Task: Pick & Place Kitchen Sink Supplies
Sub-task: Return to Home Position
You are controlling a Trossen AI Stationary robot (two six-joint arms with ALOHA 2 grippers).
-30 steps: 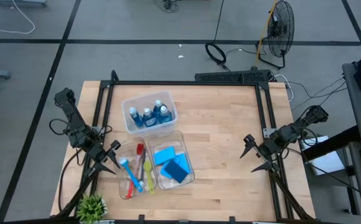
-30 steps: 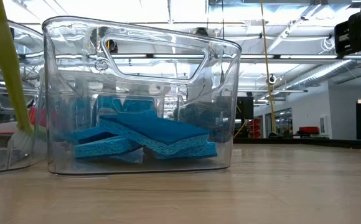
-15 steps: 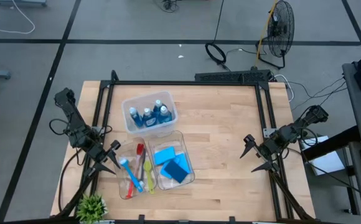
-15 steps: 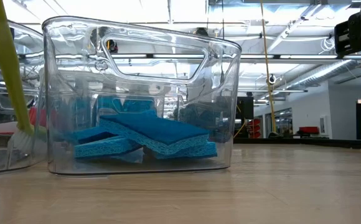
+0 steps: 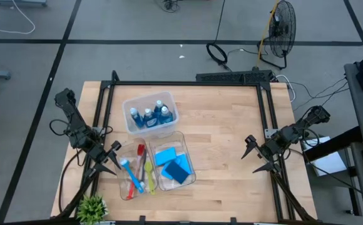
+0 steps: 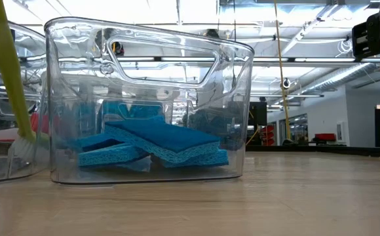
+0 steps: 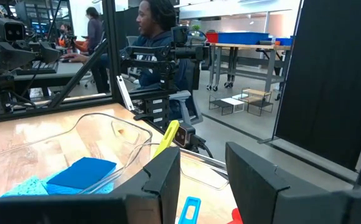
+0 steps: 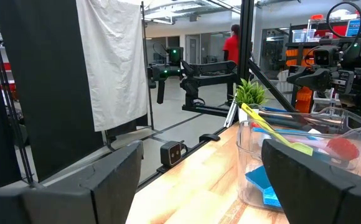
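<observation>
Three clear bins stand left of the table's centre. The far bin holds the blue-liquid bottles [image 5: 149,115] upright. The near-left bin holds the brushes [image 5: 135,172], blue, red and yellow-green, leaning against its wall. The near-right bin holds blue sponges [image 5: 173,166], stacked flat on its floor [image 6: 157,145]. My left gripper [image 5: 111,160] hovers open at the table's left edge, just left of the brush bin; its wrist view shows a sponge [image 7: 84,173] and the yellow-green brush handle [image 7: 168,137]. My right gripper [image 5: 251,155] hovers open near the right edge, far from the bins.
A small green potted plant [image 5: 92,206] stands at the table's near left corner. A black frame [image 5: 188,83] runs along the table's edges. Bare wood [image 5: 222,156] lies between the bins and my right gripper. People show in the room beyond, off the table.
</observation>
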